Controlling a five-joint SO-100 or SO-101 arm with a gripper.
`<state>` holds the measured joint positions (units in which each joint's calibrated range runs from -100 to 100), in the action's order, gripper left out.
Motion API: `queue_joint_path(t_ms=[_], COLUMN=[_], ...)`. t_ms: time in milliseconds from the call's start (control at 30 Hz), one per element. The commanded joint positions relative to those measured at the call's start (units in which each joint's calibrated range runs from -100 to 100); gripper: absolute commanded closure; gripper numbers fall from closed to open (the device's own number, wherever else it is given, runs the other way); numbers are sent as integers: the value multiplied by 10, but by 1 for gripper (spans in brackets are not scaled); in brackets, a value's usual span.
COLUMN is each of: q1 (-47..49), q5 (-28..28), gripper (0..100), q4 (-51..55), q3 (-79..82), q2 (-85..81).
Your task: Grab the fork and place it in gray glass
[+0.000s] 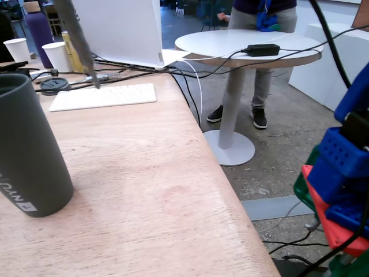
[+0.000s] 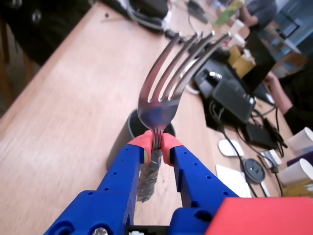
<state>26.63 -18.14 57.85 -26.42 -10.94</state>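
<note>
In the wrist view the tool (image 2: 155, 148) is clamped on the fork (image 2: 166, 83) at its neck, tines pointing away, foil handle trailing back between the fingers. The fork hangs above the glass (image 2: 124, 134), whose dark mouth sits just beneath, probably lining up a drop. Nothing shows inside the glass (image 1: 29, 150), upright on the tabletop (image 1: 155, 190).

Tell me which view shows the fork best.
The wrist view. There the fork fills the middle of the picture, its tines pointing up and away, its neck clamped between the gripper jaws, above the glass. The fixed view shows only a blurred slanted gray bar at top left, possibly the fork; I cannot tell.
</note>
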Motion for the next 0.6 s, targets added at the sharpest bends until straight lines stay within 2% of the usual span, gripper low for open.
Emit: queue_joint_path(t_ms=[0, 200, 567], q1=[8, -7, -11], q5=[12, 35, 83], gripper=[100, 100, 100], q4=[-63, -288, -482], q3=[-70, -63, -71], q2=[17, 73, 212])
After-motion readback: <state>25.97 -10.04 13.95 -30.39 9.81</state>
